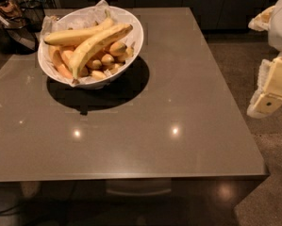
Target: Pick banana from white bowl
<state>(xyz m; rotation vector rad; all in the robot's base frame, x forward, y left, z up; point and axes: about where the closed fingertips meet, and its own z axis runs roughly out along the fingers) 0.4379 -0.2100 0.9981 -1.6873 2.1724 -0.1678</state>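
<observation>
The white bowl (136, 29) is set near the far left corner of the grey table (178, 107), with its paper-lined rim close to the table's far edge. The banana (99, 43) is laid on top of the heap inside the bowl, slanted from the right rim down to the near left wall. Just behind it a thicker large banana (70, 36) is stretched across the bowl, and small bananas (106, 58) are packed beneath both. In front of the bowl and to its right, broad bare tabletop is spread as far as the near and right edges. The gripper (269, 95) is seen well to the right of the bowl, beyond the table's right edge and above the floor (272, 182), well apart from every banana. It is open.
</observation>
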